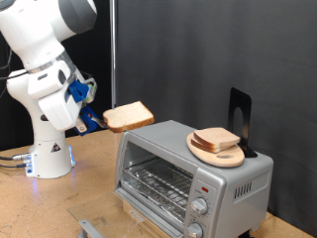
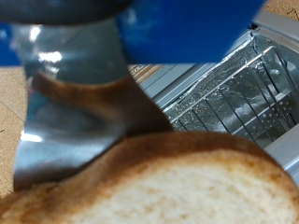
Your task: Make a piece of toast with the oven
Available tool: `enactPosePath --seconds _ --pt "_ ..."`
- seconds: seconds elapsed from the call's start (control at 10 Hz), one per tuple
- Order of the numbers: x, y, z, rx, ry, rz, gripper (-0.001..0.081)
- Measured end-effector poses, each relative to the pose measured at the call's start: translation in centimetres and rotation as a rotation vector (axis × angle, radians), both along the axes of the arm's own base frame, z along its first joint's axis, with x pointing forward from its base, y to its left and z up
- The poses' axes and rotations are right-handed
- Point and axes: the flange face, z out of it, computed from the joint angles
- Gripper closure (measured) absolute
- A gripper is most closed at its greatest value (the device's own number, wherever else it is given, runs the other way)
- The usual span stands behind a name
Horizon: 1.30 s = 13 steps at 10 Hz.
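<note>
My gripper (image 1: 99, 121) is shut on the piece of toast (image 1: 130, 117), a pale slice with a tan crust, and holds it in the air just to the exterior view's left of the oven (image 1: 188, 171), level with its top. The oven is silver-grey, its door looks open and the wire rack (image 1: 158, 180) shows inside. Two knobs and a red light sit at its front right. In the wrist view the toast (image 2: 177, 182) fills the near field between the fingers (image 2: 70, 103), with the oven rack (image 2: 234, 93) beyond.
A round wooden plate (image 1: 234, 158) with a pile of like bread slices (image 1: 216, 139) sits on the oven's top. A black stand (image 1: 241, 117) rises behind it. The robot base (image 1: 50, 154) stands on the wooden table at the exterior view's left.
</note>
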Motion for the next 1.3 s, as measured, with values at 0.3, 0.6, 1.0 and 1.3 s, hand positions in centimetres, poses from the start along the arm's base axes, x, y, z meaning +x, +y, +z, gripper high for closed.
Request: enactPosePath --seconds 0.3,0.6,1.0,1.3 --pt "-0.5 -0.8 -2.1 -0.097 -0.009 0.025 0.0542" --pt "-0.4 -2.6 -5.8 -0.202 -0.003 -0.044 0.0542" --pt "0.2 -4.8 -11.7 -0.286 0.042 -0.059 0.0542" --pt "0.3 -4.5 -13.9 -0.296 0.067 -0.053 0.0542"
